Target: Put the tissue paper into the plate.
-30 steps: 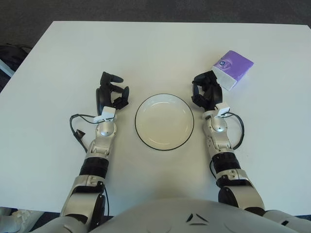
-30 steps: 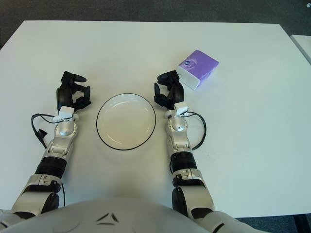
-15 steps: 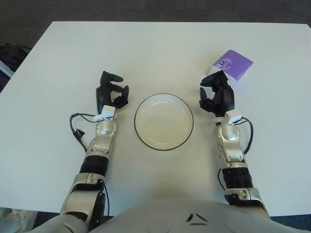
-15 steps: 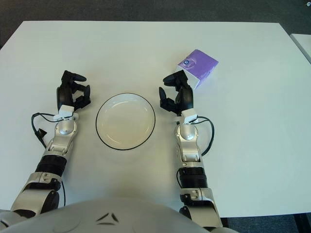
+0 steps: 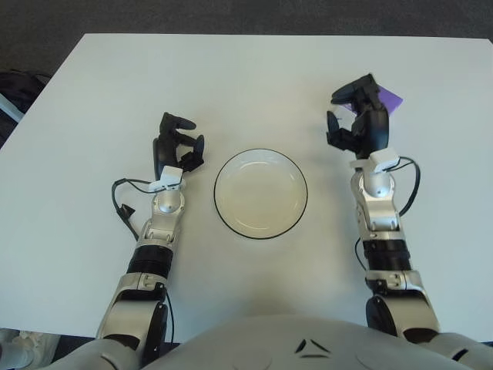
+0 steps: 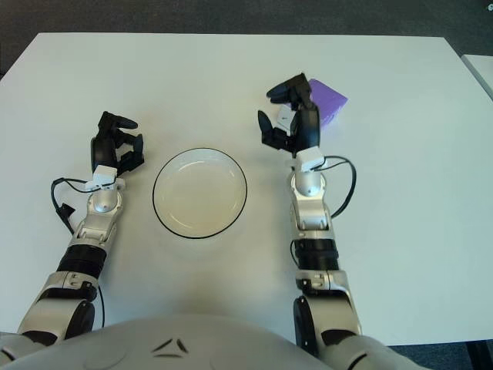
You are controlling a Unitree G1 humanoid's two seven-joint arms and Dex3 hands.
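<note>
A white plate [image 5: 260,193] with a dark rim lies on the white table between my hands. A purple and white tissue pack [image 6: 329,100] lies at the far right; my right hand covers most of it. My right hand [image 5: 360,119] is raised over the pack's near left side, fingers spread and holding nothing. My left hand [image 5: 176,146] rests on the table left of the plate, fingers loosely curled and empty.
The table's far edge [image 5: 269,35] borders dark carpet. A black cable [image 5: 122,210] loops beside my left forearm.
My right hand has moved away from the plate's right rim, forward and to the right, and now covers most of the tissue pack. The left hand has not moved.
</note>
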